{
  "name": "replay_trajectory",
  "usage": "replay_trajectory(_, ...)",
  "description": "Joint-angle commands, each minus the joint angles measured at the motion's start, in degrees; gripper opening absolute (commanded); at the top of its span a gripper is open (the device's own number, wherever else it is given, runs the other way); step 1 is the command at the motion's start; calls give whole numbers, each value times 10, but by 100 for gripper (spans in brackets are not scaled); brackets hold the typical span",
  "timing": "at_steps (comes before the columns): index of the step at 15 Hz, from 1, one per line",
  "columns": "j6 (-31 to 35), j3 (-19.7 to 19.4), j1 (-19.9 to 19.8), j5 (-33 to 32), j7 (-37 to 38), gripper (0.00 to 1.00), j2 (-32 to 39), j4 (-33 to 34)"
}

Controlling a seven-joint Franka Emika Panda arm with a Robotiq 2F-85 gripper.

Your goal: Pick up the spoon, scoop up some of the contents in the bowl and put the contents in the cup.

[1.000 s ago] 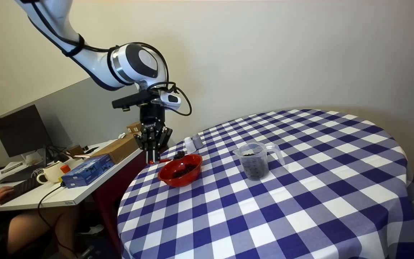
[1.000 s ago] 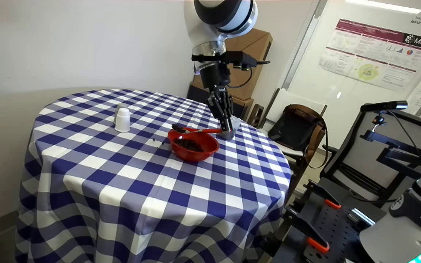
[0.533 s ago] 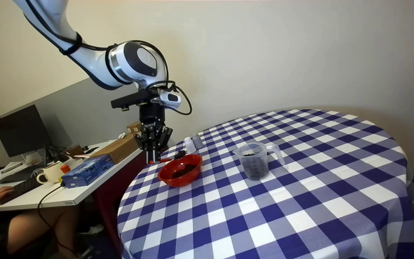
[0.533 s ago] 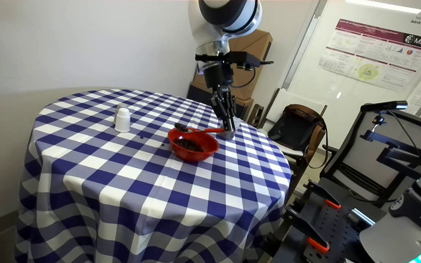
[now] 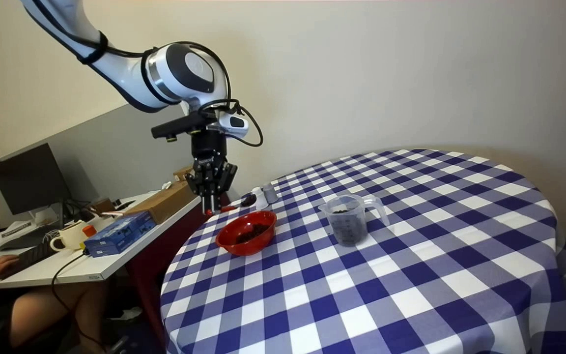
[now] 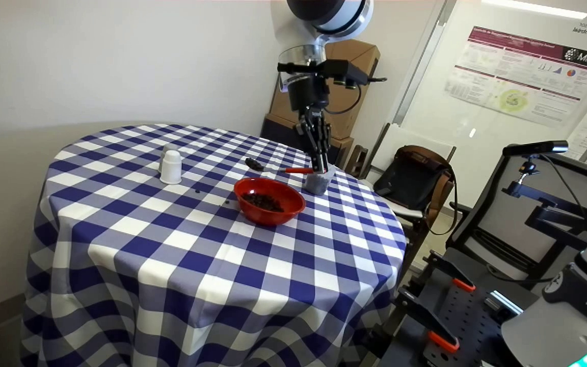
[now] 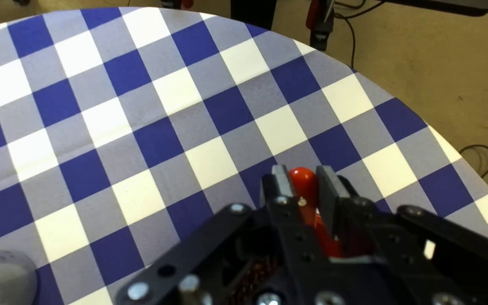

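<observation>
My gripper [image 5: 211, 211] is shut on the red handle of the spoon [image 5: 227, 209], above and beside the bowl. The spoon lies about level, its head heaped with dark bits [image 6: 254, 164], and it is apart from the bowl. The red bowl [image 6: 273, 219] stands on the cloth with dark bits inside, also seen in an exterior view [image 5: 253, 249]. The cup [image 5: 349, 228] is a clear measuring cup with a handle, holding dark contents. In an exterior view it is partly behind the gripper [image 6: 319, 172]. In the wrist view the spoon's handle end [image 7: 305, 183] sits between the fingertips; the cup [image 7: 4, 275] shows at lower left.
A white shaker [image 6: 171, 168] and a grey shaker [image 5: 270, 192] stand near the wall. A few dark crumbs [image 6: 197, 191] lie on the checkered tablecloth [image 5: 425, 246]. A desk [image 5: 86, 273] with a blue box [image 5: 121, 235] and a seated person is beside the table.
My gripper has risen with the spoon still held. The loaded spoon head has gone from the bowl's rim to above and behind it. Bowl and cup have not moved.
</observation>
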Motion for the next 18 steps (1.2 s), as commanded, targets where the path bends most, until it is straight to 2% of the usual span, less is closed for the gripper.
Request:
replay_trajectory(1,-4,-12,-13,23,-16,7,-14,12)
replay_trajectory(9,-11,-45,-44,19,-8,6,0,53)
replay_trajectory(18,-11,-81,-77,15,-7,6,-20,41)
